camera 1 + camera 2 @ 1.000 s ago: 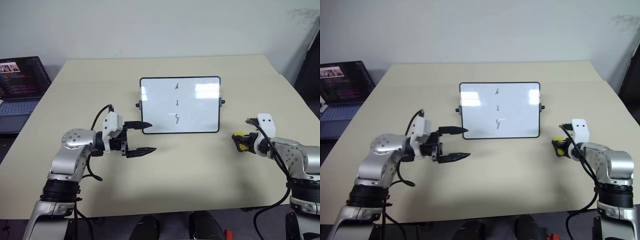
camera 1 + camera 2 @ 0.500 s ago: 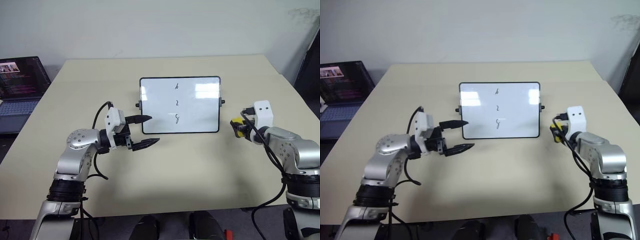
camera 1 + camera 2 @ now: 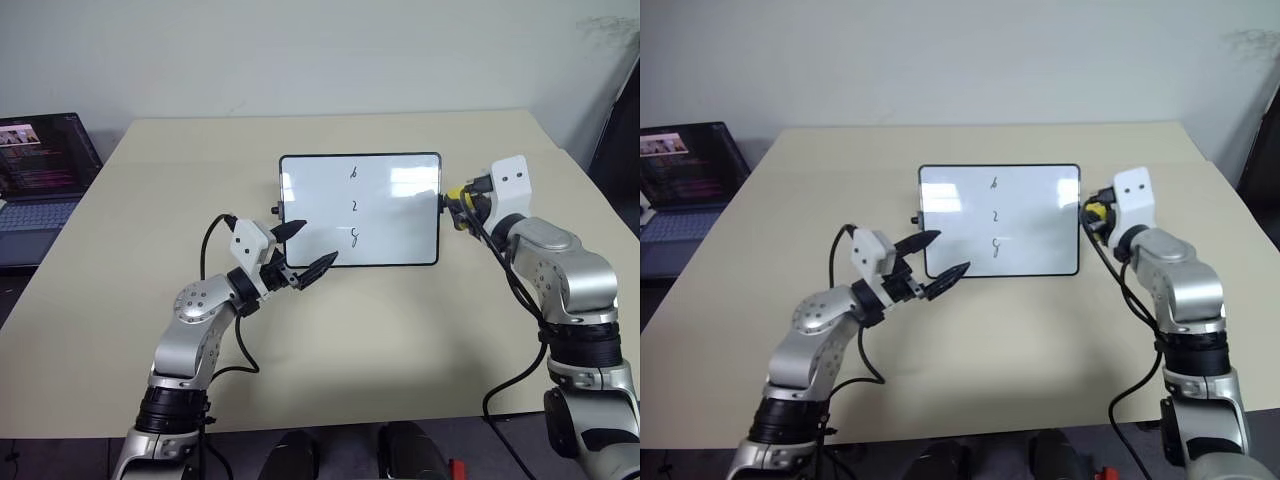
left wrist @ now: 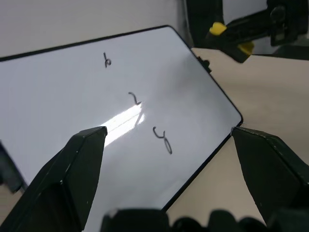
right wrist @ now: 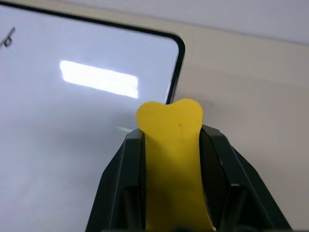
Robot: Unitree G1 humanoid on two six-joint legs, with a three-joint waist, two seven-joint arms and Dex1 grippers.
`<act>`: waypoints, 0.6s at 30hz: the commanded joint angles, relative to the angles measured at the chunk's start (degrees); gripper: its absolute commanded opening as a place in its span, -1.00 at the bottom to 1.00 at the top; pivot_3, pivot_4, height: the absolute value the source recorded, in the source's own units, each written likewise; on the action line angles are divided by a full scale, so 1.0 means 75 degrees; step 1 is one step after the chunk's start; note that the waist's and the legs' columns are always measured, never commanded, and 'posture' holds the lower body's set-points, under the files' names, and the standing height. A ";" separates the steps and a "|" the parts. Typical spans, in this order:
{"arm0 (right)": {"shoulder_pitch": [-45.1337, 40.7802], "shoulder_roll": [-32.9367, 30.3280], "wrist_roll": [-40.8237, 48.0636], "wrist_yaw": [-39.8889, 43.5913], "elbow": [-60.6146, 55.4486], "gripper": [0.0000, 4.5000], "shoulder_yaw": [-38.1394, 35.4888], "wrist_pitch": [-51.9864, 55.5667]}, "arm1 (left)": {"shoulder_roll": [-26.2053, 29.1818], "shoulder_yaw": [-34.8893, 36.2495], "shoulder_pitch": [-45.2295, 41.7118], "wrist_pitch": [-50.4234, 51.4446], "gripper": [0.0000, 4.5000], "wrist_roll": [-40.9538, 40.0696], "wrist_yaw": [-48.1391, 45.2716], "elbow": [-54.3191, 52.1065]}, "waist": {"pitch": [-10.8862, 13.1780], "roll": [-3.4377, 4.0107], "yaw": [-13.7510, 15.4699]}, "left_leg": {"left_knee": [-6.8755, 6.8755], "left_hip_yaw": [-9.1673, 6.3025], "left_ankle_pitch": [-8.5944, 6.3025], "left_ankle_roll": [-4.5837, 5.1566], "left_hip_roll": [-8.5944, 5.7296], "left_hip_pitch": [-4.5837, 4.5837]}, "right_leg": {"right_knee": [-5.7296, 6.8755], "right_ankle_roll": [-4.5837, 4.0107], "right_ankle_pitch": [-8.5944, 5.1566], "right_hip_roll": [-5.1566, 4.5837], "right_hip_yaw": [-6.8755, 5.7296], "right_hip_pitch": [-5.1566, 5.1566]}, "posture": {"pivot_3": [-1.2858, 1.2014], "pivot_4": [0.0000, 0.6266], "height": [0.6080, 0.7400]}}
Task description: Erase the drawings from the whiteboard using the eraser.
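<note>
Beige table (image 3: pixel 420 330), whiteboard (image 3: pixel 400 225) standing near its middle, three drawings (image 3: pixel 354 205) on it.

Whiteboard (image 3: pixel 390 225) w/ three drawings (image 3: pixel 354 205), yellow eraser (image 3: pixel 456 194) at right edge

Left claw (image 3: pixel 303 254) gapes (fingers spread); right claw (image 3: pixel 458 195) clamped.

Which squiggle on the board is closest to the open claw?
The bottom squiggle, the lowest of the three. It sits nearest the open left gripper, by the board's lower edge; the other two are higher up.
</note>
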 commanded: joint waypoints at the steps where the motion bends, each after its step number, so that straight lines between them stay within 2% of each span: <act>1: -0.0514 0.0213 -0.0224 -0.0036 0.0211 -0.41 0.0082 -0.0662 | -0.0151 0.0082 0.0105 -0.0200 1.00 0.0239 0.0546 -0.0360 | 0.0000 0.0000 -0.0002 | 0.0000 0.0002 0.0000 0.0000 0.0000 0.0000 | 0.0000 0.0000 0.0000 0.0000 0.0001 -0.0001 | 0.03 -0.52 1.00; 8: -0.1128 0.0861 -0.0538 -0.0013 0.0944 -0.41 0.0411 -0.1608 | -0.0362 0.0049 0.0269 -0.0897 1.00 0.0727 0.1104 -0.0011 | -0.0001 0.0001 -0.0006 | 0.0000 0.0004 0.0000 -0.0001 0.0001 -0.0001 | 0.0001 -0.0001 0.0001 -0.0001 0.0003 -0.0006 | 0.03 -0.52 1.00; 18: -0.1865 0.1850 -0.0998 -0.0116 0.2178 -0.41 0.0779 -0.2813 | -0.0468 -0.0078 0.0224 -0.1294 1.00 0.0977 0.1202 0.0332 | -0.0001 0.0002 -0.0007 | -0.0001 0.0003 0.0001 -0.0002 0.0000 -0.0004 | 0.0006 -0.0003 0.0002 0.0000 0.0002 -0.0018 | 0.03 -0.52 1.00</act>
